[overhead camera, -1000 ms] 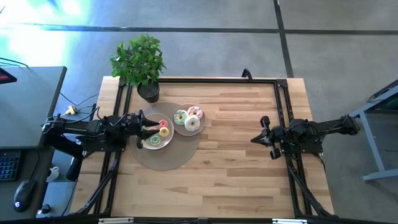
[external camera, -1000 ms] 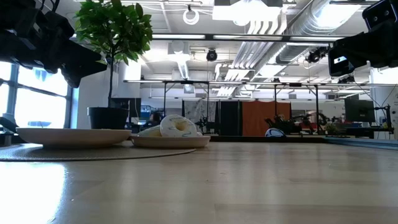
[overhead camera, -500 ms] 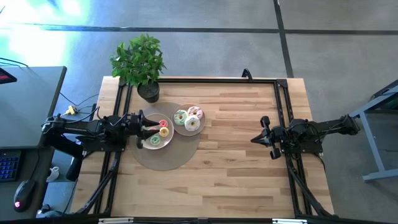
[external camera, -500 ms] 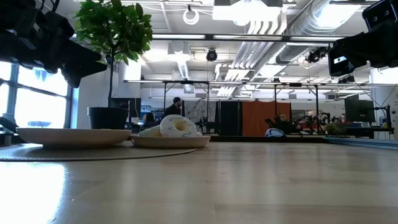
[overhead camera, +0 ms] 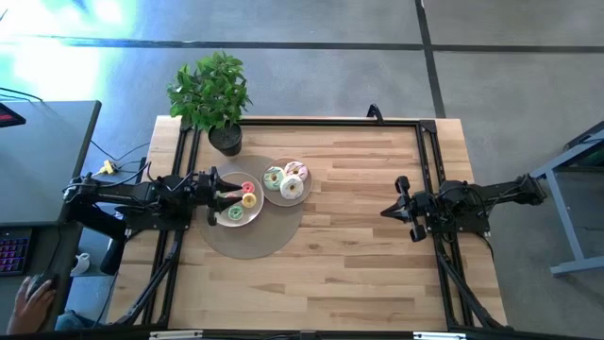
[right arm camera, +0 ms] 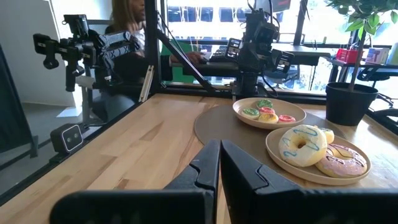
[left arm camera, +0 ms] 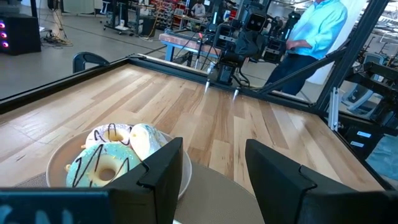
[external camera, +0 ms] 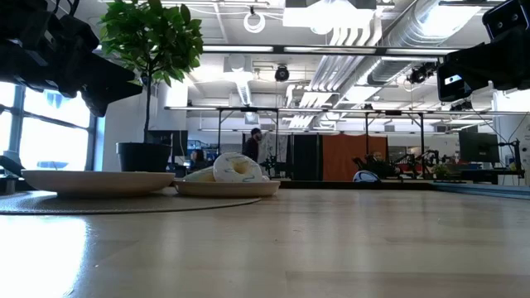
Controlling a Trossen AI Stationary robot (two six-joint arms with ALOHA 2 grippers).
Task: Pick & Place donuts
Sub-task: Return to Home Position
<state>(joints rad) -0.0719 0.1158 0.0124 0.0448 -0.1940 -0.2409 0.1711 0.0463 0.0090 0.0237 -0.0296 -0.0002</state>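
Observation:
Two beige plates sit on a round brown mat [overhead camera: 250,241]. The left plate [overhead camera: 224,220] carries mini donuts [overhead camera: 247,198] in yellow, pink and green. The right plate [overhead camera: 269,196] carries three larger donuts [overhead camera: 288,179] with green, pink and white icing, also seen in the left wrist view as larger donuts [left arm camera: 102,169]. My left gripper [overhead camera: 214,196] hovers open over the left plate's edge, touching nothing. My right gripper [overhead camera: 386,212] waits shut over the table's right part, far from the plates [right arm camera: 317,167].
A potted plant [overhead camera: 209,94] stands at the far left corner, just behind the plates. A black frame rail [overhead camera: 330,121] runs along the table's edges. Bare wood [overhead camera: 340,217] lies between the plates and my right gripper. A person's hand [overhead camera: 28,300] shows off the table's left.

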